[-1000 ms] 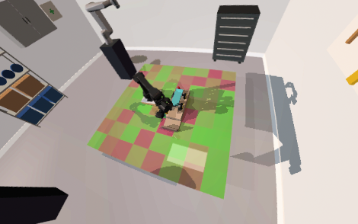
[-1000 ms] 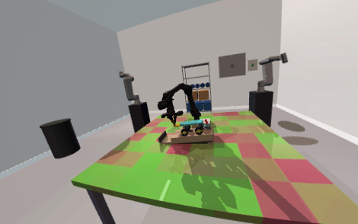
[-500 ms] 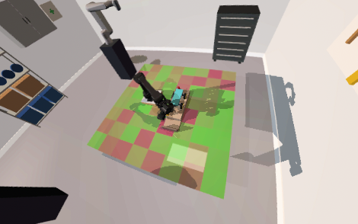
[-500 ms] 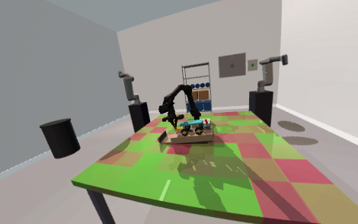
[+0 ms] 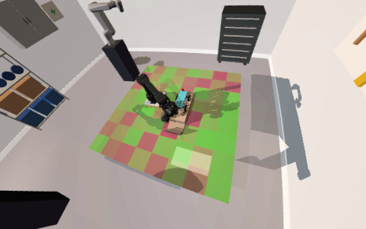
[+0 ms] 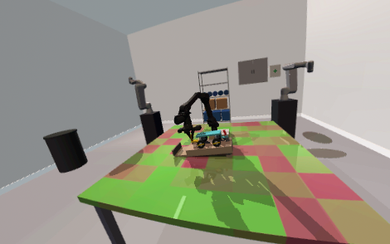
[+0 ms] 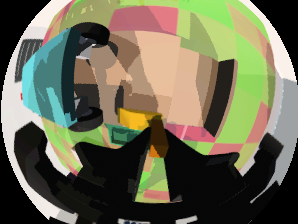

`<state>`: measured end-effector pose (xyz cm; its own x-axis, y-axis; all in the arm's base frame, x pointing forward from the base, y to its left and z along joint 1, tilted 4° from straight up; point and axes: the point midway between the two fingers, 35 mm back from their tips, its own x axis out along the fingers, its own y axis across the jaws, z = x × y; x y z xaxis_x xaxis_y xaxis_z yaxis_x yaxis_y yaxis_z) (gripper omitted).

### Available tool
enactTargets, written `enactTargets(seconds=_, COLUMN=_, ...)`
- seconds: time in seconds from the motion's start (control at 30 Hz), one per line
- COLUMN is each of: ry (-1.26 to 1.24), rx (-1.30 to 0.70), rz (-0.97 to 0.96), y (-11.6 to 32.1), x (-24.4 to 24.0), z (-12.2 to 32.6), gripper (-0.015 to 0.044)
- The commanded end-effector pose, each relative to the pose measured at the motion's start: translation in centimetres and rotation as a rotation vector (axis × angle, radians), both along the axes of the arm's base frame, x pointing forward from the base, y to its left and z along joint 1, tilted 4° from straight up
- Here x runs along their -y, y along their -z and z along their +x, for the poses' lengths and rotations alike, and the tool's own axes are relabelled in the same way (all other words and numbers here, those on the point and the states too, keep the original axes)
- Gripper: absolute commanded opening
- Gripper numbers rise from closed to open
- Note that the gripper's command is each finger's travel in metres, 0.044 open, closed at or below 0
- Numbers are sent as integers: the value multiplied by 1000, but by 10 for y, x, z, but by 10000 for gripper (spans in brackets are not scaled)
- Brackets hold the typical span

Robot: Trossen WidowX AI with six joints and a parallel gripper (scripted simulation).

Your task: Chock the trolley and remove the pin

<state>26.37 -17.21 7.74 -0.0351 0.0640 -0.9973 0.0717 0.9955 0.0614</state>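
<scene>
The trolley [image 5: 181, 99] [image 6: 209, 134] [image 7: 47, 80], with a cyan body and dark wheels, stands on the wooden ramp [image 5: 176, 127] [image 6: 207, 152] [image 7: 186, 85]. The red head of the stop pin [image 6: 224, 133] shows at its uphill end. My gripper [image 6: 192, 139] [image 7: 156, 131] is shut on the orange handle of the yellow chock [image 6: 195, 141] [image 7: 136, 118]. The chock is downhill of the trolley, by the ramp's near side in the wrist view, with a gap to the nearer wheel. Its exact height is unclear. A green tray [image 7: 119, 136] shows partly behind the chock in the wrist view.
A dark bar [image 6: 177, 148] [image 7: 220, 97] stands across the ramp's low end. The ramp rests on a table with a green and red checked top [image 5: 212, 136] [image 6: 145, 187]. A black bin [image 6: 66, 151] and two grey arms on pedestals stand away from the table.
</scene>
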Motion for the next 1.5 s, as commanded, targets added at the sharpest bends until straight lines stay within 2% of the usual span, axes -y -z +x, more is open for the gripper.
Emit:
enactTargets(seconds=0.0, ry=3, rx=-2, rz=9, y=0, x=-5, z=0, gripper=0)
enactTargets(seconds=1.33, ry=1, rx=1, rz=2, y=-6, x=-23, z=5, gripper=0)
enactTargets(seconds=1.47, ry=1, rx=1, rz=2, y=-6, x=-23, z=5, gripper=105)
